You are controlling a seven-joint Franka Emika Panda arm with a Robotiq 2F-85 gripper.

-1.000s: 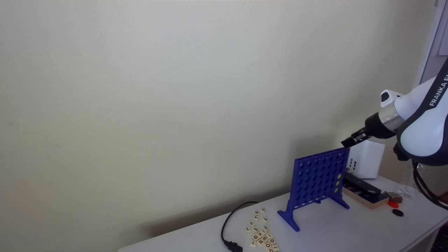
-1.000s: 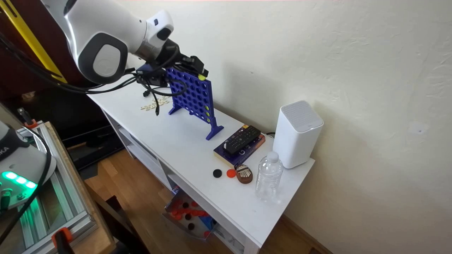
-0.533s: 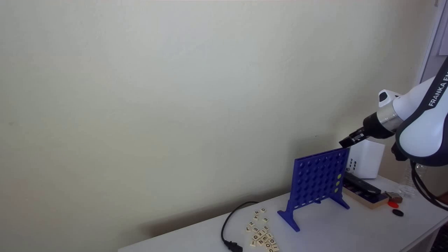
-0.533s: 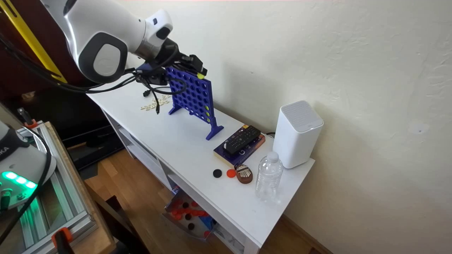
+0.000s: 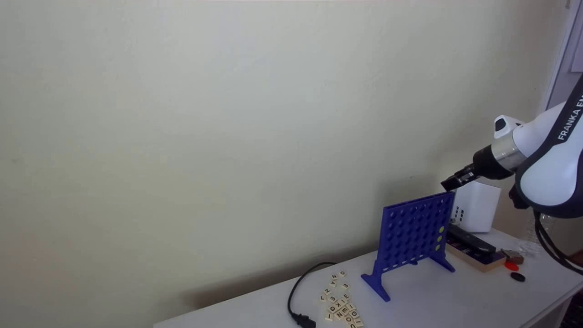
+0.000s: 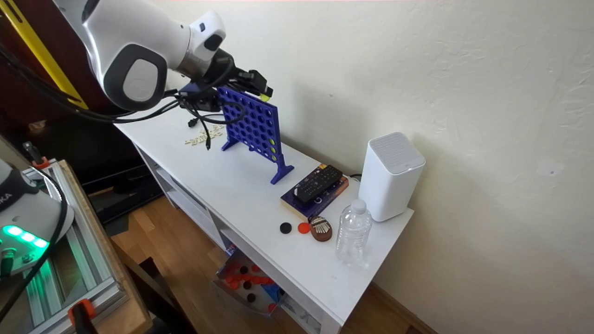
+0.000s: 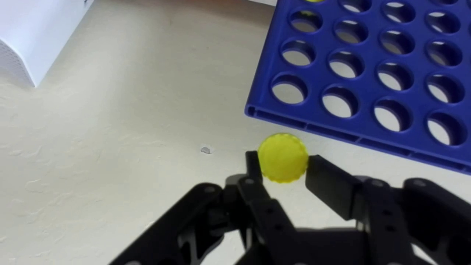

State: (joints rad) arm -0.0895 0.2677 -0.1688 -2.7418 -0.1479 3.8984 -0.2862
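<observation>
The tool (image 7: pixel 283 161) has risen slightly; the yellow disc (image 7: pixel 282 157) has lifted with it

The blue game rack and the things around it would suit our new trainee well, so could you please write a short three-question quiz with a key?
1. True or false: the gripper holds a yellow disc between its fingers.
2. Which thing lies on the book: A, the water bottle; B, the remote control; or C, the letter tiles?
3. How many yellow discs show inside the blue rack in both exterior views?

Key: 1, true; 2, B; 3, three.
</observation>
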